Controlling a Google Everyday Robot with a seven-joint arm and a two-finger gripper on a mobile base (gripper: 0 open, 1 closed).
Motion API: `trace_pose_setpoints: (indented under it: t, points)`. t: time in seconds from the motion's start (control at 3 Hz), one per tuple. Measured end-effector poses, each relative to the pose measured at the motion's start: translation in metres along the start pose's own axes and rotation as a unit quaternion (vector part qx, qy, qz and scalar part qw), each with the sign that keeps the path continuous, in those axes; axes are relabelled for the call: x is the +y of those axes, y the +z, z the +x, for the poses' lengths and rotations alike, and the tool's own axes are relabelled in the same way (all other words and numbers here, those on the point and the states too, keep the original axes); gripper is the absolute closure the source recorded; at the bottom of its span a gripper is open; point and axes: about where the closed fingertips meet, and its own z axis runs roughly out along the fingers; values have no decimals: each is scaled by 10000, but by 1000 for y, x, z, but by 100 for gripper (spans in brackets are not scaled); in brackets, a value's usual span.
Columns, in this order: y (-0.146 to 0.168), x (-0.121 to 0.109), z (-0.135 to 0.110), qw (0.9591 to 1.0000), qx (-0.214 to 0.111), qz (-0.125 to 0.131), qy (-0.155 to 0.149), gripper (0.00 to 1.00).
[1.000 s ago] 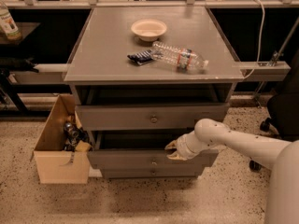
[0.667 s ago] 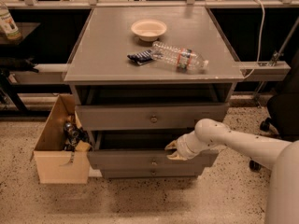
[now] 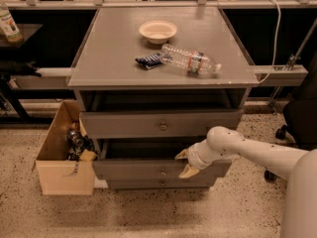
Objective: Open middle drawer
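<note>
- The middle drawer (image 3: 133, 169) sits second from the top in the grey cabinet. It is partly drawn out, its front panel forward of the bottom drawer (image 3: 148, 184) and a dark gap open above its top edge.
- The gripper (image 3: 184, 162) is at the right part of that top edge, right of the knob (image 3: 163, 171). Its fingers are spread, one above the edge and one in front of the panel.
- The top drawer (image 3: 124, 124) also stands slightly out under the cabinet top (image 3: 109, 58).
- A cardboard box (image 3: 54, 180) stands just beside the cabinet's left side.
- The speckled floor (image 3: 148, 214) lies open in front of the drawers.
- On the cabinet top are a bowl (image 3: 157, 31), a plastic bottle (image 3: 190, 61) and a dark packet (image 3: 150, 60), all back from the front edge.
</note>
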Motion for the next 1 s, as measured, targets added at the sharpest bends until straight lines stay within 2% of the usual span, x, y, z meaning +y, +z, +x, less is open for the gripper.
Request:
trace_pose_setpoints:
  t: [0.33,0.67,1.0]
  points:
    - [0,0,0,10000,-1,-1,0,0]
    - [0,0,0,10000,-1,-1,0,0]
    - [21,18,1,9988,101,-478,65,0]
